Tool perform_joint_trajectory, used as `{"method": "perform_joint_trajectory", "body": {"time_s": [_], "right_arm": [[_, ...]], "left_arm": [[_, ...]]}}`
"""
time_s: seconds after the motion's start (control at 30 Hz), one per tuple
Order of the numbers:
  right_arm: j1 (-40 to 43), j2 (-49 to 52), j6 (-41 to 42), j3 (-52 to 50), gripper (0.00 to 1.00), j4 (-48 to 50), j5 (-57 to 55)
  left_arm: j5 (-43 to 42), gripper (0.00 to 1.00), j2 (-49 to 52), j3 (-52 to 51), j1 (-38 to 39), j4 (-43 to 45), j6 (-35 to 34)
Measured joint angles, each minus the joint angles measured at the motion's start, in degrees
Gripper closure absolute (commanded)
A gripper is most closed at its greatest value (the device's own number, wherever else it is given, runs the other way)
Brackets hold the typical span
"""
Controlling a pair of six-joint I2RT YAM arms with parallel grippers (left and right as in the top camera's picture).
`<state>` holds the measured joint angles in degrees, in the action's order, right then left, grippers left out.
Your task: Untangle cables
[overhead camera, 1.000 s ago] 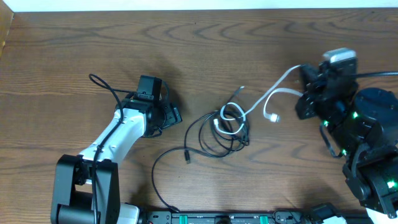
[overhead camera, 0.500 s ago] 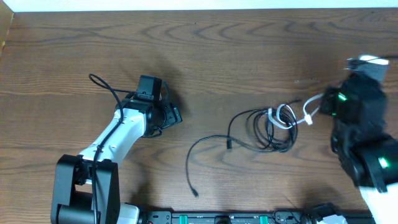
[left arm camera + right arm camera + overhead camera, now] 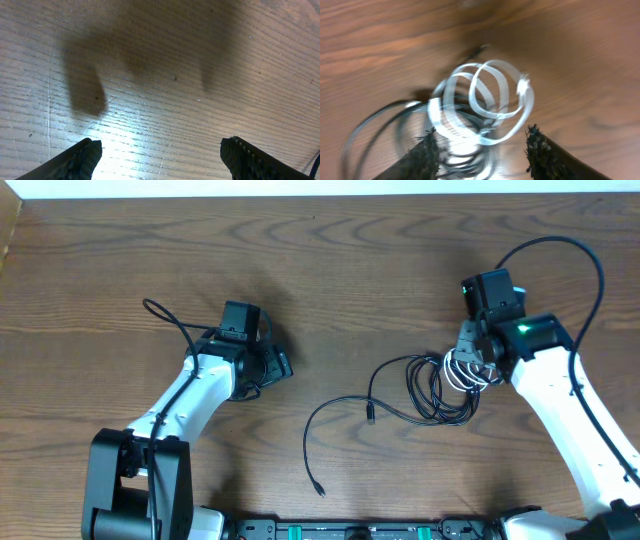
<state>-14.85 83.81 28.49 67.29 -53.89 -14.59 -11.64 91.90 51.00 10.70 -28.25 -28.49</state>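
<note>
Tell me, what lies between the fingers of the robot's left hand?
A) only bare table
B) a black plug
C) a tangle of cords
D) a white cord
A: the left wrist view shows only the wood table between the fingers of the open left hand; the cables lie far off to its right.

Same build on both: white links, black joints. Left arm [image 3: 185, 405] carries a thin black cable [image 3: 165, 313] off the wrist; right arm [image 3: 558, 395] has a bigger black loop [image 3: 560, 238] and a green LED [image 3: 522, 330]. Wrist views: end effector fingers [image 3: 82, 157] black with rough-edged tips.
</note>
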Motion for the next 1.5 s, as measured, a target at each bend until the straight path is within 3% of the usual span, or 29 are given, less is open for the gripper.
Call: {"method": "perform_joint_trajectory", "body": {"time_s": [0.27,0.5,1.03,1.33,1.5], "right_arm": [[-0.35,4.35,-3.72,0.02,0.64,1.31,17.38],[-1.75,11.61,-5.14,0.00,0.69,2.40,21.94],[-1.68,17.38,-5.51,0.00,0.65,2.64,9.44],[-0.39,17.40,-5.51,0.00,0.76,3.28,6.78],[-0.37,17.40,-5.53,-0.55,0.76,6.88,8.81]], "left_arm": [[0.00,0.18,0.00,0.00,0.00,0.00,0.00],[0.00,0.18,0.00,0.00,0.00,0.00,0.00],[0.00,0.18,0.00,0.00,0.00,0.00,0.00],[0.00,0.17,0.00,0.00,0.00,0.00,0.00],[0.00,0.18,0.00,0.00,0.00,0.02,0.00]]}}
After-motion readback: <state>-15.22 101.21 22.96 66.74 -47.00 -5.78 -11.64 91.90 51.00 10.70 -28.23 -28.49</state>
